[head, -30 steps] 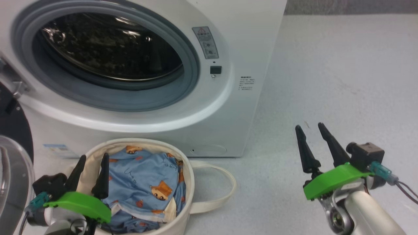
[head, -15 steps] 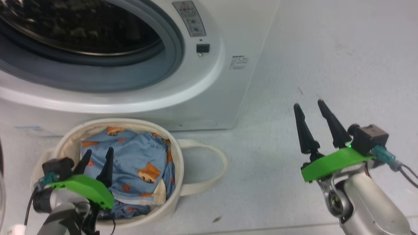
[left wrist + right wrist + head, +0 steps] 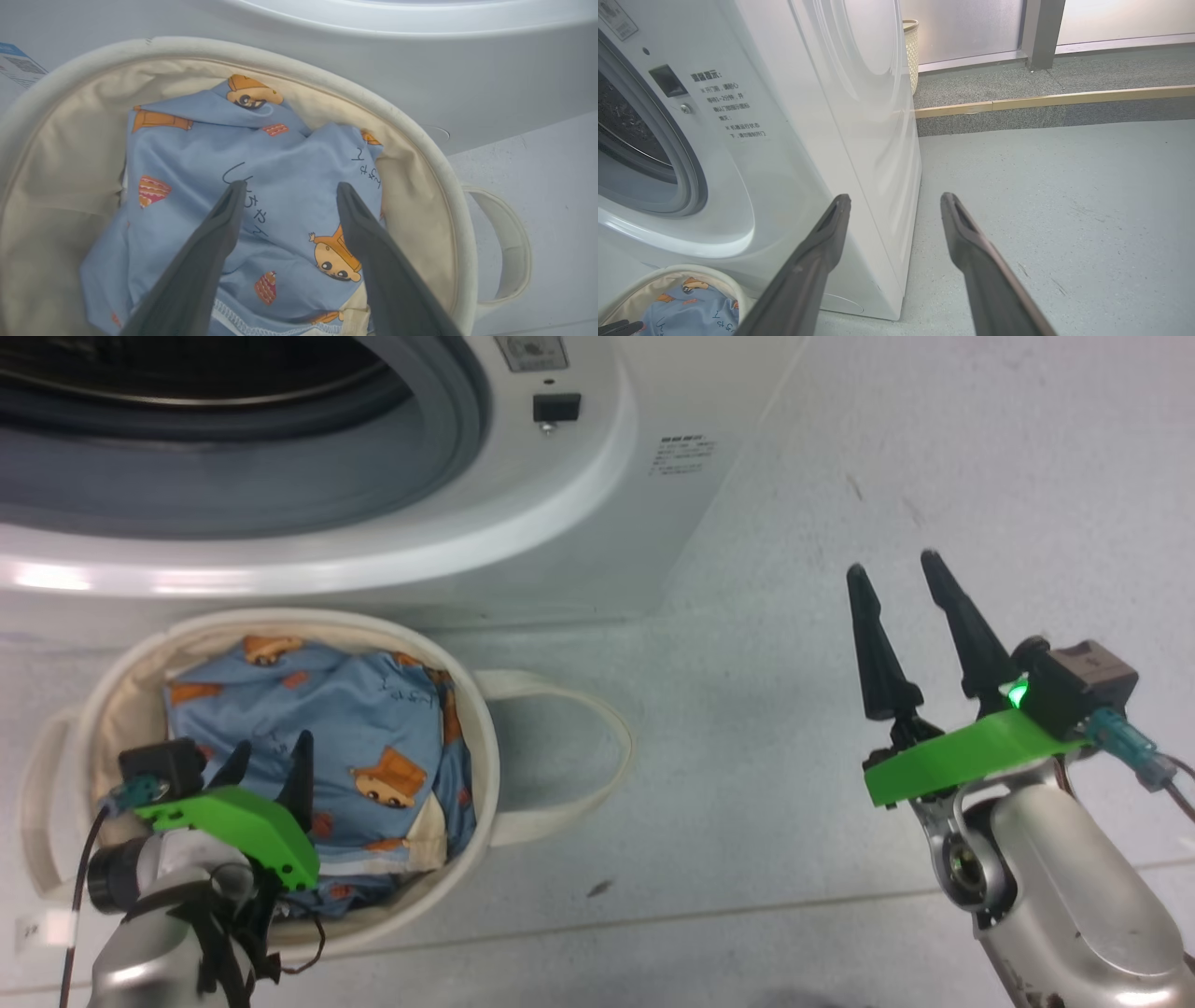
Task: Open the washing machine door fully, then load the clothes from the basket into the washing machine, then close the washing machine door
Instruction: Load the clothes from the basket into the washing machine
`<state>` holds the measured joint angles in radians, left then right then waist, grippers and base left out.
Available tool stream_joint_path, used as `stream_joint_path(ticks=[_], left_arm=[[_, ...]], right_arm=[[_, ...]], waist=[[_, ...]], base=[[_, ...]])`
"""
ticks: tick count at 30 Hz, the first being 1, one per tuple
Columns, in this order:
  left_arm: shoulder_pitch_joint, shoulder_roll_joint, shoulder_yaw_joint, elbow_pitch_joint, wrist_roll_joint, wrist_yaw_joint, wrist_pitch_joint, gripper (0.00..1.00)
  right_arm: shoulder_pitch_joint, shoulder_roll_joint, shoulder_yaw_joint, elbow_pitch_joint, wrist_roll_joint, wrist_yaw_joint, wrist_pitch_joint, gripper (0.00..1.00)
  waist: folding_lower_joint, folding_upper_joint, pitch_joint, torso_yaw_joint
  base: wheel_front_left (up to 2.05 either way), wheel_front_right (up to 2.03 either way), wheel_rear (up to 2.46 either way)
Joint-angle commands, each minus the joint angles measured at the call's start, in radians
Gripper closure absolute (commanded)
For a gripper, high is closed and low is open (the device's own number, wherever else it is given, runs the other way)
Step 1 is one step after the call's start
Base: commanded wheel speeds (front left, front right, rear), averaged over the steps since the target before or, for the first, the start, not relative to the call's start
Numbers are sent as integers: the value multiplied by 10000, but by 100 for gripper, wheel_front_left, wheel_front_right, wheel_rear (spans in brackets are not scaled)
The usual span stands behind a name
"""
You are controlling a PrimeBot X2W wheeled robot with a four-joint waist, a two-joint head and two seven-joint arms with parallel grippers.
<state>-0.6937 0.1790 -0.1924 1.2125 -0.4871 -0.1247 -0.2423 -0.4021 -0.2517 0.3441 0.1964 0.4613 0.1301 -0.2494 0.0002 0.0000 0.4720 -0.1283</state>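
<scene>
Clothes [image 3: 317, 709] are kept inside the basket [image 3: 117, 709], bunched up in a soft heap. They are light blue, and little orange animals and dark scribbles are printed on them. A white-stitched hem is seen at the near side in the left wrist view. The basket is round and cream, and it is set on the floor [image 3: 840, 448] just in front of the washing machine [image 3: 597, 523]. One long strap handle [image 3: 624, 747] is laid out on the floor to the basket's right, and another loop is seen on its left side.

The washing machine's round hole is seen open, and its grey rubber ring [image 3: 233, 495] is seen at the top of the head view. A small black square [image 3: 556, 408] and some tiny print [image 3: 681, 455] are found on the white front beside the ring.

The left gripper [image 3: 273, 744] is held over the near part of the basket, pointed down at the clothes. Its two dark fingers are spread wide and nothing is held between them. The tips are still well above the blue cloth, and it is not touched.

The right gripper [image 3: 892, 563] is held up over the floor, well apart from the basket, off to the right of the machine. Its fingers are spread wide too, and nothing is held.
</scene>
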Motion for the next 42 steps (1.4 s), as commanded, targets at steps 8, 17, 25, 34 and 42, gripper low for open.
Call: stream_joint_path(ticks=[8, 17, 25, 34, 42], left_arm=[[-575, 473, -538, 233, -394, -57, 863, 0], [-1370, 859, -647, 629, -597, 62, 1475, 0], [-2041, 995, -774, 725, -547, 166, 1498, 0], [-2318, 1019, -813, 768, -646, 227, 1333, 2], [-2208, 898, -831, 776, -836, 78, 883, 100]], right_arm=[[-77, -16, 145, -828, -367, 6, -124, 0], [222, 154, 165, -1632, -566, 6, -124, 0], [324, 279, 198, -2142, -733, 6, -124, 0], [380, 462, 86, -2299, -775, 6, -124, 0], [325, 452, 75, -2122, -688, 6, -124, 0]], waist=[[-2, 0, 1186, -342], [-2, 0, 2198, -566], [-2, 0, 3016, -775], [-2, 0, 3161, -859], [-2, 0, 2714, -703]], base=[[0, 0, 0], [0, 0, 0], [0, 0, 0], [0, 0, 0], [0, 0, 0]])
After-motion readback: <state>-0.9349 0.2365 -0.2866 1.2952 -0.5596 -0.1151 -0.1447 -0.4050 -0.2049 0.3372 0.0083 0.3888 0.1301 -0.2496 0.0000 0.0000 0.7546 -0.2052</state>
